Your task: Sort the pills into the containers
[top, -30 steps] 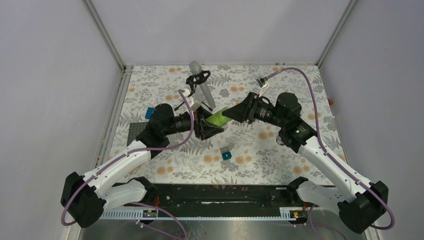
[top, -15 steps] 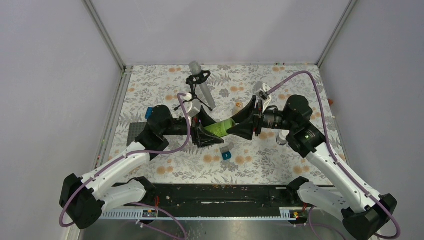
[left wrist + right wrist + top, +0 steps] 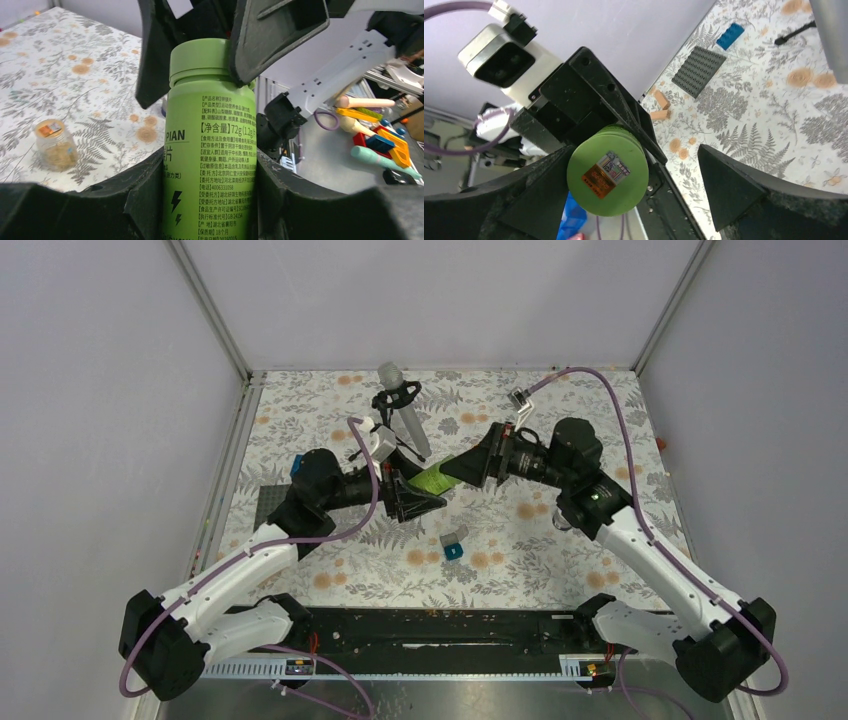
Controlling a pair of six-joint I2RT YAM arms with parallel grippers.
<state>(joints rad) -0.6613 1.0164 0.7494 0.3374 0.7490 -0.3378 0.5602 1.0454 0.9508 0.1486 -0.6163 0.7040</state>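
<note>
1. Top view: the left tool (image 3: 418, 494) is clamped on a green plastic pill bottle (image 3: 434, 480), held up over the middle of the flowery tabletop (image 3: 320, 400). The right tool (image 3: 468, 466) comes in from 3 o'clock and covers the bottle's top end, so that end is hidden here. Half a second ago this tool was rolled over with its fingers about half open. Now it has rolled back. I think it is trying to twist the top off. No pills are out, so the sorting has not begun.
2. Left wrist view: both left fingers touch the bottle. Its round green lid (image 3: 200, 57) is on. The right tool's dark fingers sit at 10 and 2 o'clock of the lid. A small glass jar of orange pills (image 3: 55, 145) stands on the tabletop at 8 o'clock. The bottle's bottom is cut off.
3. Right wrist view: the right tool's fingers are apart. The lid is close by the 9 o'clock finger, with a wide gap before the 3 o'clock finger, so nothing squeezes it. A blue brick (image 3: 730, 36) and a grey studded plate (image 3: 699, 70) lie at 1 o'clock. The lid's sticker is too small to read.
</note>
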